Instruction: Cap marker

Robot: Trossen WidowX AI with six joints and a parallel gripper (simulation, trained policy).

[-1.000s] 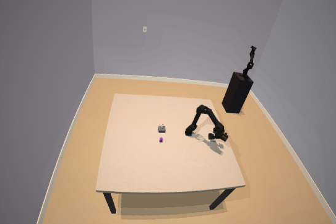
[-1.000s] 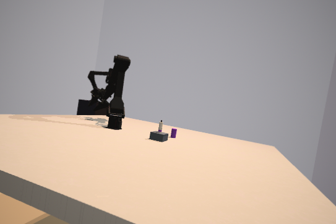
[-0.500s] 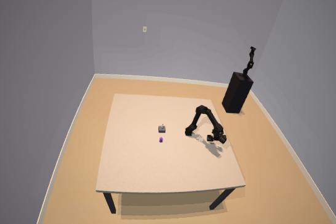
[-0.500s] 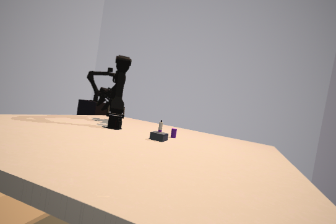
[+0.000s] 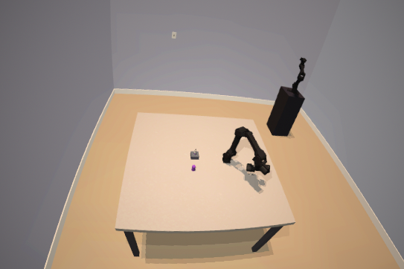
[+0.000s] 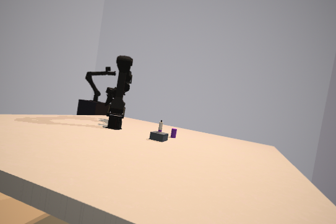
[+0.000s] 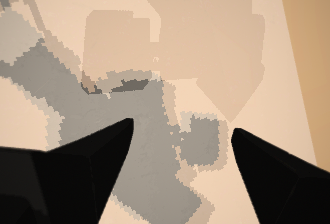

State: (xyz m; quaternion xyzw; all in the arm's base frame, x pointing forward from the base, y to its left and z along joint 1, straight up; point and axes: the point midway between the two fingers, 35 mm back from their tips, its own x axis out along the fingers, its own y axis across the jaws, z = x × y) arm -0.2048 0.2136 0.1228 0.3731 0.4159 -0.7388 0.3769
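Note:
The white marker [image 5: 196, 151] [image 6: 161, 125] stands upright in the grey holder block [image 5: 194, 155] [image 6: 158, 137] near the middle of the table [image 5: 172, 208] [image 6: 205, 185]. The purple cap [image 5: 193, 168] [image 6: 173, 133] stands loose on the table just beside the block, apart from it. My gripper [image 5: 250, 168] [image 7: 182, 125] is open and empty. It hangs low over the table at the right side, beyond the arm's base [image 5: 226, 157] [image 6: 114, 122], far from the cap and the marker. The wrist view shows only table and shadows between the fingers.
A black pedestal [image 5: 286, 111] [image 6: 88, 106] with a dark jointed stand on top is on the floor beyond the table's far right corner. The table's right edge lies close to the gripper.

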